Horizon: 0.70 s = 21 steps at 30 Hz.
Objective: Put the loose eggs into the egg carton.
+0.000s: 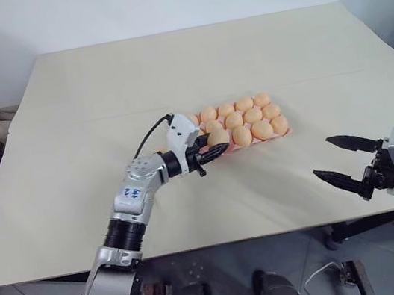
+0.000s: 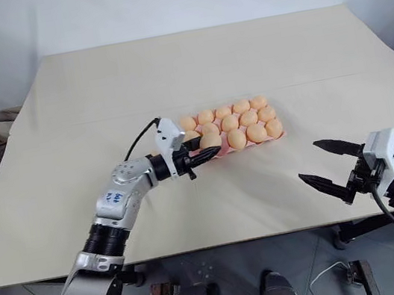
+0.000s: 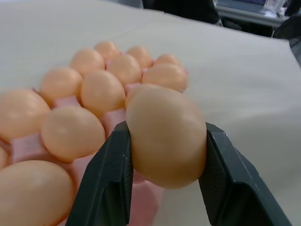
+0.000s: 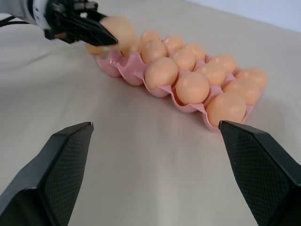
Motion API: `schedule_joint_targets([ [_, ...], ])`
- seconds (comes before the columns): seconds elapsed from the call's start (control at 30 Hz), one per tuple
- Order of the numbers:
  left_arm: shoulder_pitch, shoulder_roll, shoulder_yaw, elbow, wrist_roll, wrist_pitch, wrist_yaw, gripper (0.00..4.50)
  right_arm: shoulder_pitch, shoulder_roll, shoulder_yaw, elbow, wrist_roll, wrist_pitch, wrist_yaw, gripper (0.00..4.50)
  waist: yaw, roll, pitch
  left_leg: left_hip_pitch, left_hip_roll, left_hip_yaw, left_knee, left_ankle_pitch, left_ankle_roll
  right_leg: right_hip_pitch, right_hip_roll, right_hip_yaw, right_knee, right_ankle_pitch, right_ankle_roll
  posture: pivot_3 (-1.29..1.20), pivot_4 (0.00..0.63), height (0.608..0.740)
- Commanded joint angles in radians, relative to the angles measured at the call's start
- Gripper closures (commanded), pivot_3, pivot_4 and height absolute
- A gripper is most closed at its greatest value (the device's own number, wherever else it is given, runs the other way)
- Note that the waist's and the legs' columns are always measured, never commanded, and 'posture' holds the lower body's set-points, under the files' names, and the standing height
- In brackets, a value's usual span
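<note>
Fifteen eggs [image 1: 261,130], one egg carton [image 1: 285,133].

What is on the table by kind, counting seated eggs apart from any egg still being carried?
Eggs seated in the carton: 13
Egg held in the left gripper, over the carton's near row: 1
Pink egg carton: 1
Total: 15 things, 14 of them eggs

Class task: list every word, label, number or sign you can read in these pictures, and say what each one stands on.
Blue marking on the left arm's grey casing: too small and blurred to read.
Eggs, carton, table and both grippers: no text to be seen.
</note>
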Motion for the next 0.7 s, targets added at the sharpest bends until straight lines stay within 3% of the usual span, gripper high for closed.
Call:
schedule_joint_targets([
  [0.03,-0.054,-0.03,0.01,0.054,0.028,-0.062,0.008,2.98,0.024,0.003,-0.045,-0.053,0.018,-0.016,-0.022,0.0,-0.001,0.0,0.0,0.0,0.0,0.0,0.0,0.0,0.0,0.0,0.0,0.0,0.0,0.0,0.0,0.0,0.15,0.74],
  [0.53,-0.079,-0.049,0.04,0.109,0.085,-0.06,0.074,2.98,0.027,-0.003,-0.033,-0.056,0.007,-0.01,-0.057,0.0,-0.001,0.0,0.0,0.0,0.0,0.0,0.0,-0.001,0.0,0.0,0.0,0.0,0.0,0.0,0.0,0.0,0.15,0.74],
  [0.57,-0.077,-0.049,0.04,0.108,0.086,-0.06,0.074,2.29,0.02,-0.004,-0.029,-0.052,0.005,-0.009,-0.057,0.0,-0.001,0.0,0.0,0.0,0.0,0.0,0.0,-0.001,0.0,0.0,0.0,0.0,0.0,0.0,0.0,0.0,0.15,0.74],
  [0.7,-0.065,-0.053,0.034,0.079,0.081,-0.055,0.052,1.07,-0.007,-0.008,-0.016,-0.036,-0.004,-0.004,-0.054,0.0,-0.001,0.0,0.0,0.0,0.0,0.0,0.001,0.0,0.0,0.0,0.0,0.0,0.0,0.0,0.0,0.0,0.15,0.74],
])
